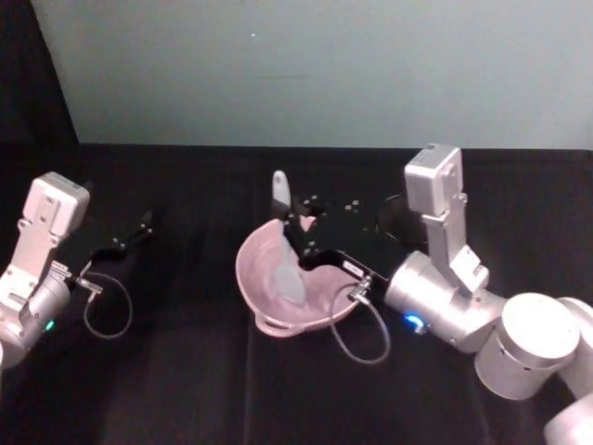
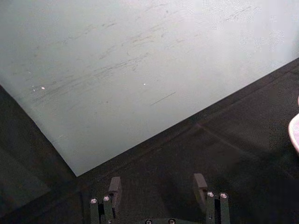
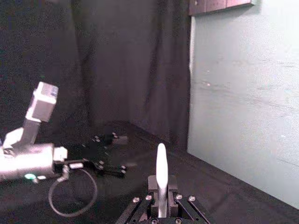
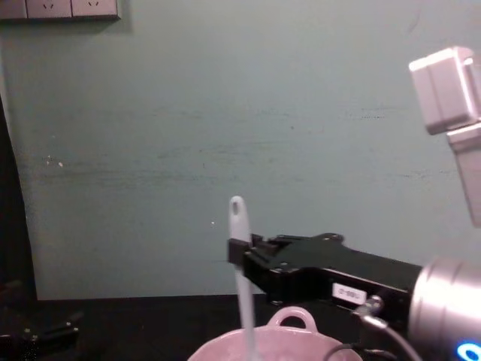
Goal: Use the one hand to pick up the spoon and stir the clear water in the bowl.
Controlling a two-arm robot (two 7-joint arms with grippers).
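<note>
Pink bowl (image 1: pixel 248 283) sits on black surface (image 1: pixel 185 389), loop handle on robot's side. Spoon (image 4: pixel 238 226) stands near upright, blade down inside bowl, holed tip up. Right claw (image 4: pixel 239 256) over bowl's far side, clenched on spoon's handle. Left claw (image 1: pixel 141 225) parked well left, released. Pale wall (image 1: pixel 324 65) behind.

The spoon (image 4: pixel 237 218) is milky, translucent plastic with a smooth, faintly glossy skin. The bowl (image 1: pixel 261 269) looks like pale pink plastic, smooth and satin rather than shiny, though that is hard to judge from above. The right hand (image 4: pixel 242 254) is matt black and hard-shelled, with a small paper-like white label (image 4: pixel 349 292); its wrist (image 1: pixel 435 301) is smooth silver metal. The worktop (image 1: pixel 185 389) wears matt black cloth. The wall (image 4: pixel 150 113) is flat pale paint, finely scuffed.
</note>
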